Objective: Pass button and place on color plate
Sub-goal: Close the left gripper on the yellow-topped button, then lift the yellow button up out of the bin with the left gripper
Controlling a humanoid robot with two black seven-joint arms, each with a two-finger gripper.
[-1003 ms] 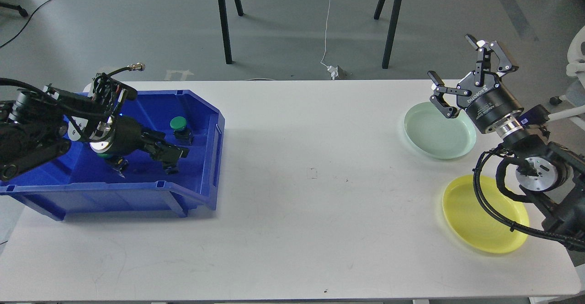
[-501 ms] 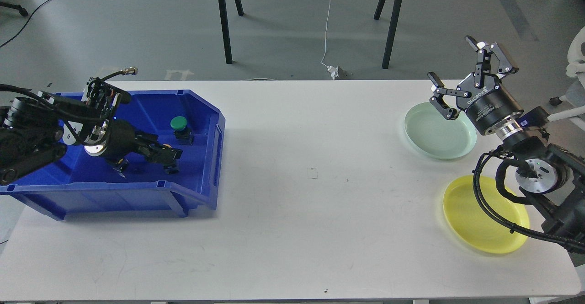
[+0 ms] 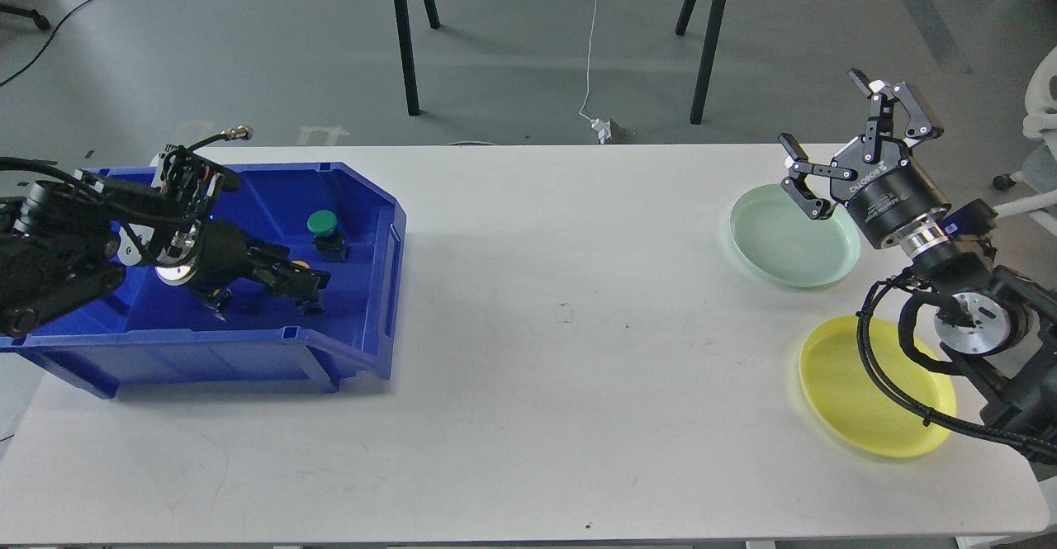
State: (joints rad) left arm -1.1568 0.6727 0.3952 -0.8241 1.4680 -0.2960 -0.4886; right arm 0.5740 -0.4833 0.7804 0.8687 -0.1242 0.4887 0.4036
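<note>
A green button (image 3: 322, 222) on a black base stands in the blue bin (image 3: 248, 343) at the table's left. My left gripper (image 3: 300, 279) reaches low into the bin, just left of and in front of the green button. A small bit of yellow (image 3: 298, 266) shows at its dark fingertips, and I cannot tell whether they are shut on it. My right gripper (image 3: 824, 120) is open and empty, held in the air over the far edge of the pale green plate (image 3: 793, 243). The yellow plate (image 3: 859, 404) lies in front of that, partly hidden by my right arm.
Small dark parts (image 3: 216, 301) lie on the bin floor under my left arm. Black stand legs (image 3: 404, 37) and a white cable (image 3: 590, 54) are on the floor beyond the table's far edge. The white table (image 3: 561, 367) spans between bin and plates.
My left gripper has drawn back a little to the left inside the bin and its fingers look closer together. My right gripper has shifted slightly to the right.
</note>
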